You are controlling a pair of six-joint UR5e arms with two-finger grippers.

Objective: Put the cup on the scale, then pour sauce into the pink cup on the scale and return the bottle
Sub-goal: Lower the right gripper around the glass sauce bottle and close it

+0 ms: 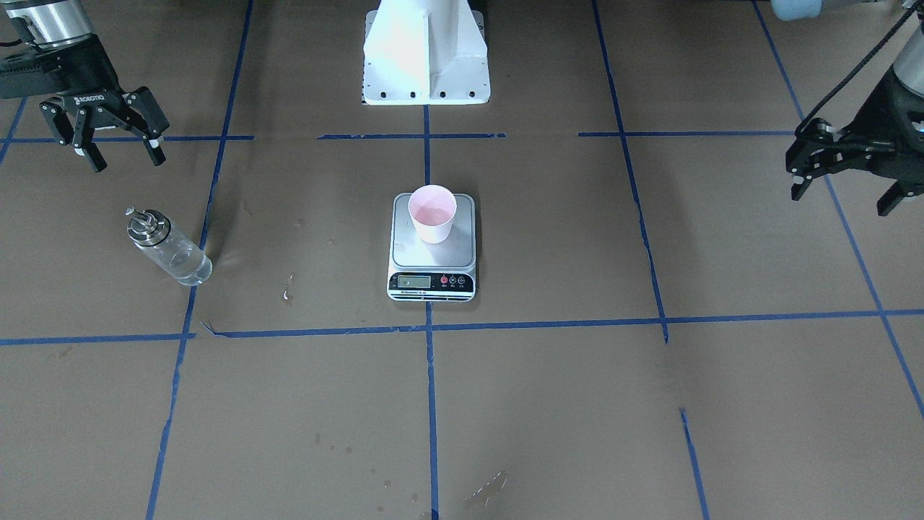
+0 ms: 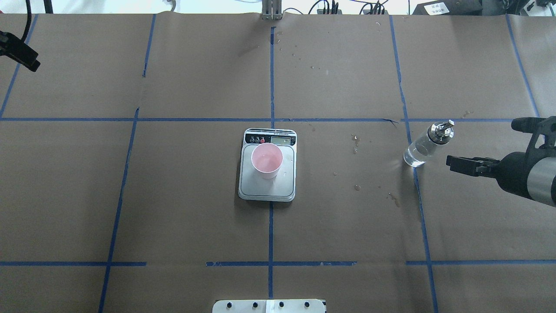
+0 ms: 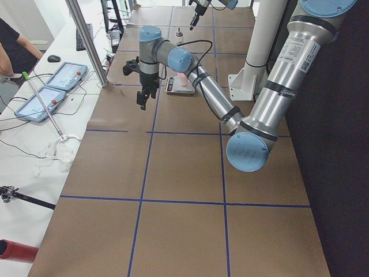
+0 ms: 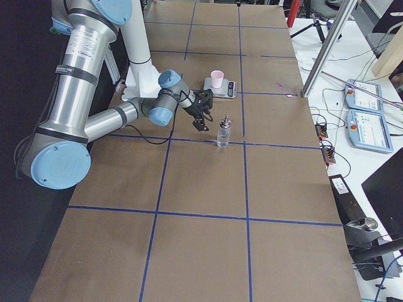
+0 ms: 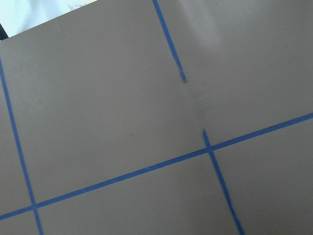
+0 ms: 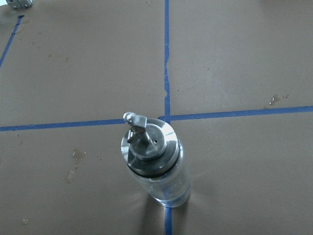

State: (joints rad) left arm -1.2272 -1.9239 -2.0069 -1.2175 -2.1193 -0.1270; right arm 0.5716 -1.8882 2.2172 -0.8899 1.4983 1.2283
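We see the cup (image 1: 432, 214) upright on the scale (image 1: 462, 249), on the middle of the platform, at the middle of the table (image 1: 577, 404). The bottle (image 1: 170, 249) stands upright well off to the robot's right, on a tape line (image 1: 189, 303), and nothing grips it. The right gripper (image 1: 126, 160) hovers near it, jaws spread and empty; the left gripper (image 1: 841, 198) hangs far on the other side, also spread.

Scale (image 1: 433, 254) display: digits too small to read. Cup (image 1: 432, 214): fill level cannot be told. Left claw (image 1: 841, 198): in the overhead view cut off by the left edge, only a dark tip showing. Right arm (image 2: 527, 176): cropped at that view's right edge.
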